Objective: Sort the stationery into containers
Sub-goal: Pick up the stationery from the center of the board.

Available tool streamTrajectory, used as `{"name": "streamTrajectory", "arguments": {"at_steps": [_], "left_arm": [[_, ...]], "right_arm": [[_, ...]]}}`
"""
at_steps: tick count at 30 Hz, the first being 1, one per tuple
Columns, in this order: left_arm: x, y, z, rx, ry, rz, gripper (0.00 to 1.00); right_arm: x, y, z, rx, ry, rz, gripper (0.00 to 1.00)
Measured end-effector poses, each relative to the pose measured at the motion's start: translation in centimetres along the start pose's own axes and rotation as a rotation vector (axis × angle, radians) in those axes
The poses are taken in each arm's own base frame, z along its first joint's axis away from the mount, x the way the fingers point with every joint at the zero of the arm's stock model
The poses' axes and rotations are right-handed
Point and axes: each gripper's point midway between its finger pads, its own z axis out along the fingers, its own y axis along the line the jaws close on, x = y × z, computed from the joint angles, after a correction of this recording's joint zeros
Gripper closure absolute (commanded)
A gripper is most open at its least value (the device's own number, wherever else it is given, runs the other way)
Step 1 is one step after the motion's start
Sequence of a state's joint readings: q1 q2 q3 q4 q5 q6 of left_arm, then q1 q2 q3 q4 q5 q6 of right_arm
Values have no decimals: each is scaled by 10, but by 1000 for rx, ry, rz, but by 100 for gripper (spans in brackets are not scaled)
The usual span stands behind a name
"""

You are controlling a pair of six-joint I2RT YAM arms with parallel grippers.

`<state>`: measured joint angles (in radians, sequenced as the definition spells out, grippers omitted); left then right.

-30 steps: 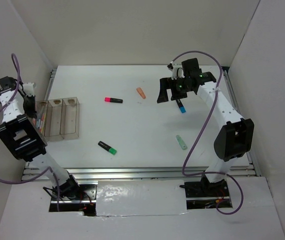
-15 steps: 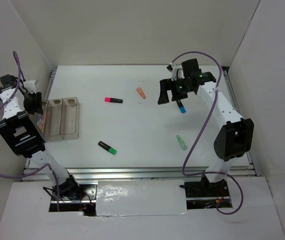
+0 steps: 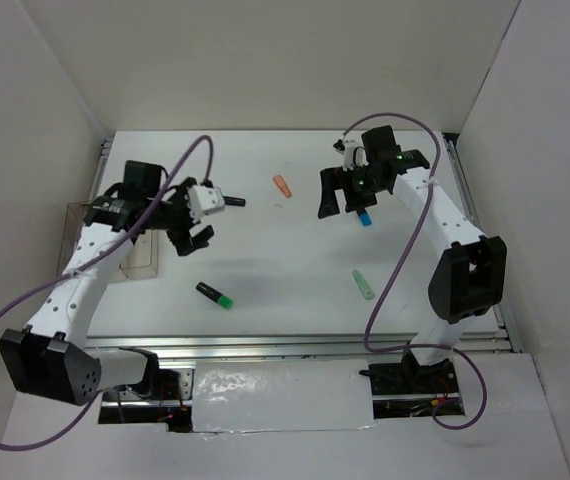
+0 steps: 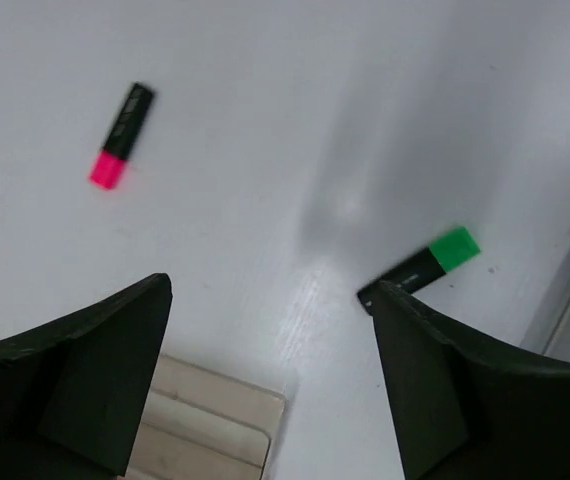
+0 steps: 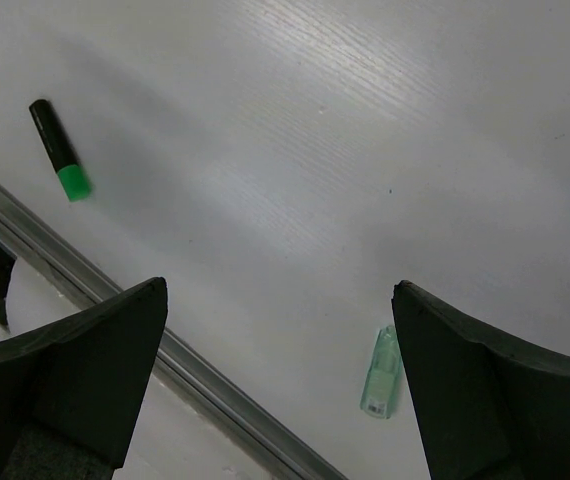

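Matte white tabletop [image 3: 275, 255] lay under both pincers: left gripper [image 4: 270, 290] and right gripper [image 5: 280, 290] each gaped wide, grasping nothing. Stubby black-green highlighter [image 3: 215, 294] lay flat near the left one, and clear tinted rectangular bins [image 3: 143, 262] sat far left.

Black-green highlighter [image 3: 215, 295], mint highlighter [image 3: 363, 285], orange stub [image 3: 282, 185] flat, well apart; clear bins [image 3: 147, 262] at left.

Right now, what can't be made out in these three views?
Clear brownish plastic bins, top view: left arm covers most; contents unreadable.
Pink-and-black highlighter: clear from left wrist; from above the left gripper hides its pink end.
Blue-and-black highlighter: half under the right gripper from above, cut by the right wrist view's edge.
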<state>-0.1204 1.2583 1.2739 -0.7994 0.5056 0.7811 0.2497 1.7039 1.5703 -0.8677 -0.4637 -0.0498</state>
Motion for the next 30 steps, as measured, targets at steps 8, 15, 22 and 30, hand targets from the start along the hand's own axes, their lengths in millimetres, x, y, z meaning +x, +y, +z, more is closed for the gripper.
{"name": "streamTrajectory", "arguments": {"at_steps": [8, 15, 22, 30], "left_arm": [[52, -96, 73, 364, 186, 187, 13], [96, -134, 90, 474, 321, 315, 21], [120, -131, 106, 488, 374, 369, 23], [137, -131, 118, 519, 408, 429, 31]], "right_arm": [[16, -9, -7, 33, 18, 4, 0], [26, -20, -9, 58, 33, 21, 0], [33, -26, -9, 63, 52, 27, 0], [35, -28, -10, 62, 57, 26, 0]]}}
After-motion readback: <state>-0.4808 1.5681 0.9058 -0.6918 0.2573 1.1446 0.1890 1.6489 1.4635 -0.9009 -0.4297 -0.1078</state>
